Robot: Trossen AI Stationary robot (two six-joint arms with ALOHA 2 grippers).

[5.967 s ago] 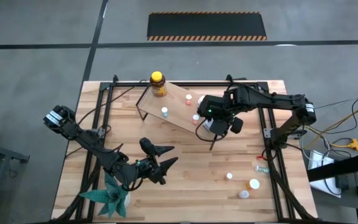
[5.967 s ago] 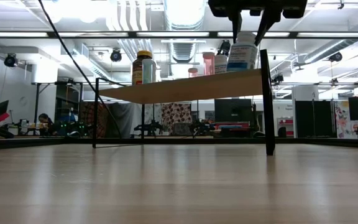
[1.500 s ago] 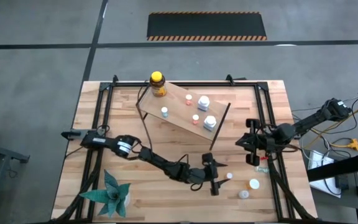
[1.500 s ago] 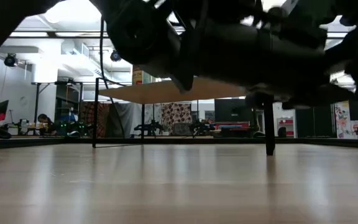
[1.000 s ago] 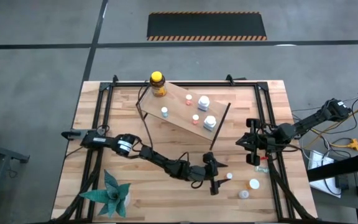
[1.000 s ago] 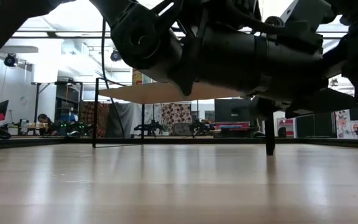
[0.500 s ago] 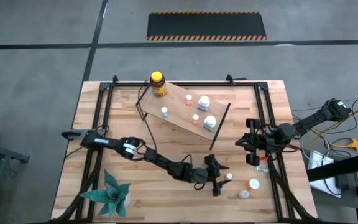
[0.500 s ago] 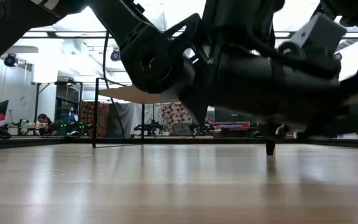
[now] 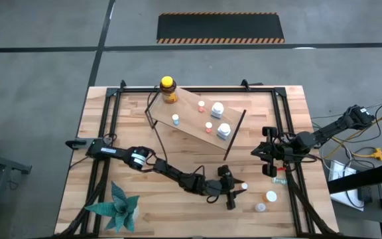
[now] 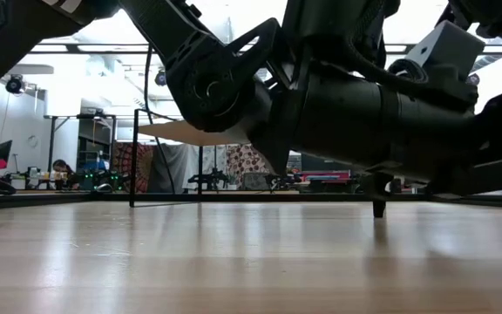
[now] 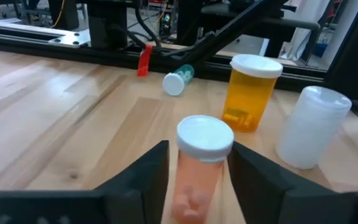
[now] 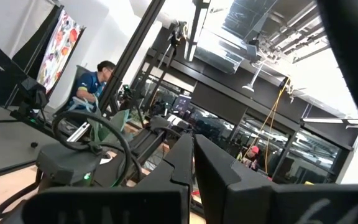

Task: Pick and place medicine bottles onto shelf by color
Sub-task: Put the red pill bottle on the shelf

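The left arm reaches far across the table, its left gripper low over the boards near the front right corner. In the left wrist view its jaws stand apart, one on either side of an upright pink bottle with a white cap; I cannot tell whether the fingers touch it yet. Just behind it stand an orange bottle and a frosted white bottle, with a small white-capped teal bottle lying on its side farther off by the frame rail.

The shelf stands well apart, at the back of the table, carrying the amber bottle at one end and several small bottles along its length. The right gripper waits at the right edge; in its own view the jaws appear closed together on nothing.

Risks noted:
- The bottle is tall and narrow; uneven closing would likely tip it toward its neighbours.
- The jaws sit near the cap; a high grip may slip or swing in transit.
- The arm is at long reach, so placement accuracy may suffer.
- The shelf is crowded; setting down carelessly could knock bottles off.
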